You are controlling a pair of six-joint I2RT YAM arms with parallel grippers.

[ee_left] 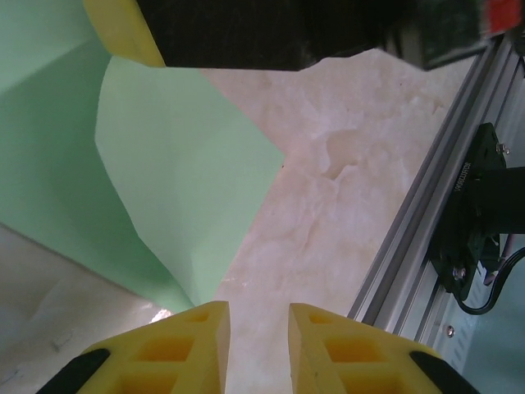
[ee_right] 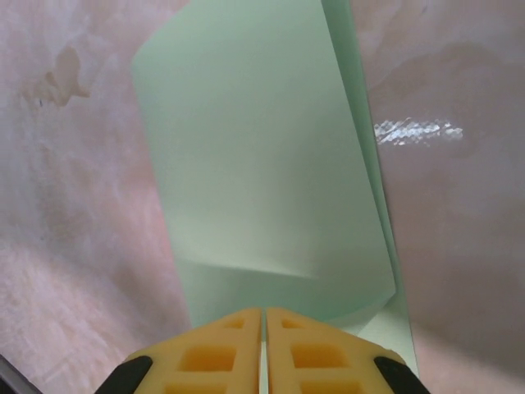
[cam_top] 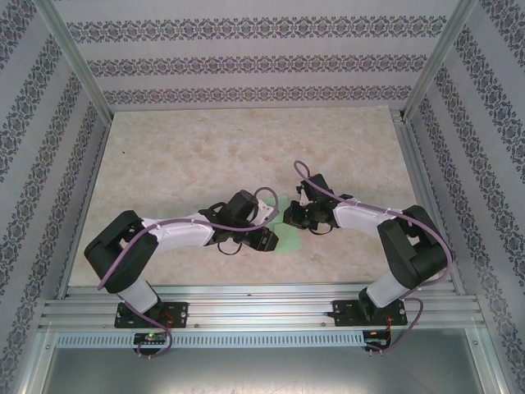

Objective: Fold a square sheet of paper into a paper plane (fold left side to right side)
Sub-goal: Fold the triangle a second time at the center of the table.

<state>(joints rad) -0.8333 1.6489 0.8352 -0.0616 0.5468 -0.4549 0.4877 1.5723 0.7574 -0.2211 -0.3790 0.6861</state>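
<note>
The square sheet of paper (ee_right: 262, 164), light green, lies folded over on itself with one layer curling up off the marble table; it also shows between the two arms (cam_top: 287, 243). My right gripper (ee_right: 263, 328) is nearly shut over the sheet's middle, a sliver of green showing between the yellow fingers. Its yellow finger (ee_left: 123, 29) touches the raised paper (ee_left: 180, 180) in the left wrist view. My left gripper (ee_left: 258, 328) stands open just right of the sheet's lower corner, with bare table between its fingers. In the top view the left gripper (cam_top: 264, 220) and right gripper (cam_top: 295, 215) nearly meet.
An aluminium rail (ee_left: 426, 222) runs along the table's near edge, with the right arm's black base (ee_left: 484, 222) bolted on it. Patterned walls (cam_top: 246, 66) enclose the table (cam_top: 205, 156) on three sides. Open marble lies beyond the arms.
</note>
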